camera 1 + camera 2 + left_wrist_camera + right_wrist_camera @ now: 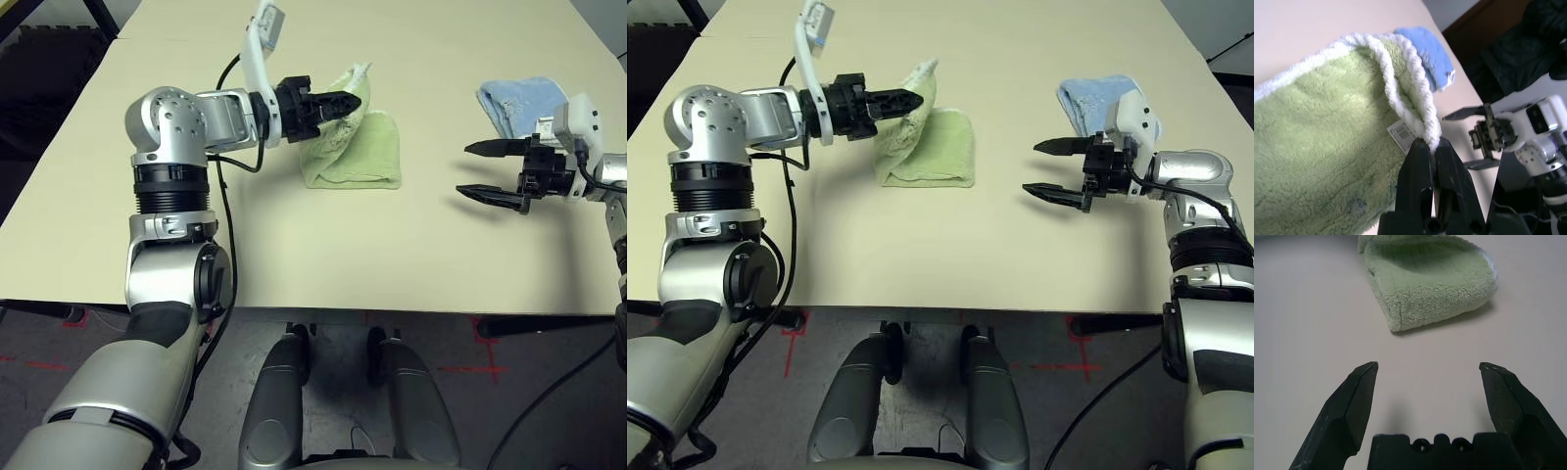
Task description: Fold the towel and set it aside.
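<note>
Your left tool (355, 100) is clamped on the white scalloped edge of the towel (358, 152), its two black fingers (1420, 171) pressed together with the trim pinched between them. The pinched corner is lifted off the desk (323, 255) and drapes back over the rest of the towel, which lies folded in a thick green bundle on the desk directly under and just beyond that tool. In the left wrist view you can see a small white sewn-in label (1401, 134) tucked against the trim right beside the fingertips; it carries a barcode-like print, but the writing is too small for you to read. Lower on the green terry in that same view there is a faint dark mark with a bluish dot (1354, 205), also illegible. Your right tool (484, 170) hovers above the desk well to the right of the towel, its fingers spread wide apart with nothing between them, and it points back toward the towel; the right wrist view shows the towel's folded green end (1430, 289) lying on the desk ahead of those open fingertips, clear of them. A smaller light blue towel (519, 103) sits folded on the desk to the right of the green towel, farther back than your right tool and close behind it.
</note>
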You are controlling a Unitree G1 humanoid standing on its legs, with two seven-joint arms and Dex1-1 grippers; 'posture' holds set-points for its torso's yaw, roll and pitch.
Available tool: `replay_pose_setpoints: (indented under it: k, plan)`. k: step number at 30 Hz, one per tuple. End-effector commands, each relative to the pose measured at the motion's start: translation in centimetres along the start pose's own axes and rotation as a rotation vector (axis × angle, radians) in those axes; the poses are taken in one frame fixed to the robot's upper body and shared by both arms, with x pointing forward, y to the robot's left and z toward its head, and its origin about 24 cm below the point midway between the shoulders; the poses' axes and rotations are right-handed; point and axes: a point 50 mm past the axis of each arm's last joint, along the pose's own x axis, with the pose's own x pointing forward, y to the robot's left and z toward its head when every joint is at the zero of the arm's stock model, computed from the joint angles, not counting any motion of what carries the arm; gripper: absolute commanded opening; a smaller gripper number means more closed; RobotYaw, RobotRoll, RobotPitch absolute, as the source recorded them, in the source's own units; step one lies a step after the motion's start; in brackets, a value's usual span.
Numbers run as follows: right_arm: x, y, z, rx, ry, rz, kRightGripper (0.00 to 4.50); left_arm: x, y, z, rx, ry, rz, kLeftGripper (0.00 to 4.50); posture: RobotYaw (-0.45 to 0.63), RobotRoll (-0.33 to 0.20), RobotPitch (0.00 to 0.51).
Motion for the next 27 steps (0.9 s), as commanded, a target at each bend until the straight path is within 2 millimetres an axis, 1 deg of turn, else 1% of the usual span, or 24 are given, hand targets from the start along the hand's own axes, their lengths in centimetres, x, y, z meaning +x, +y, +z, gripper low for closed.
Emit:
replay_pose_setpoints:
  k: [1,7,11,14,17,20,21,22,25,27]
  plan:
    - [-0.7,-0.1,0.0,-0.005,-0.001,-0.023,4.5,0.7,-0.3,-0.4,0.01,0.027,-0.02,0.06,0.04,0.0,0.248]
    - [-0.7,-0.1,0.1,-0.008,-0.002,-0.028,4.5,1.8,-1.0,-1.4,0.008,0.059,-0.051,0.06,0.04,0.0,0.245]
    - [-0.6,-0.1,0.1,-0.01,-0.003,-0.029,4.5,3.0,-1.9,-2.1,-0.005,0.084,-0.087,0.06,0.03,0.0,0.243]
    - [-0.5,-0.1,0.1,-0.012,-0.004,-0.028,4.5,3.4,-1.8,-2.5,0.001,0.092,-0.075,0.06,0.04,0.0,0.241]
    - [-0.4,-0.2,0.2,-0.015,-0.007,-0.027,4.5,3.9,-1.0,-3.2,0.026,0.104,-0.019,0.06,0.03,0.0,0.242]
    - [-0.5,-0.2,0.2,-0.018,-0.007,-0.028,4.5,4.2,-0.4,-3.9,0.036,0.119,0.018,0.76,0.03,0.0,0.242]
    - [-0.5,-0.2,0.2,-0.018,-0.006,-0.029,4.5,4.3,-0.2,-4.1,0.043,0.121,0.032,1.05,0.03,0.0,0.241]
    - [-0.5,-0.2,0.2,-0.018,-0.005,-0.029,4.5,4.4,0.1,-4.2,0.054,0.117,0.055,1.52,0.03,0.0,0.241]
    - [-0.5,-0.2,0.2,-0.019,-0.005,-0.031,4.5,4.6,0.6,-4.1,0.073,0.094,0.102,2.69,0.03,0.0,0.241]
    - [-0.5,-0.2,0.2,-0.02,-0.005,-0.032,4.5,4.6,0.6,-4.1,0.074,0.087,0.103,3.48,0.03,0.0,0.242]
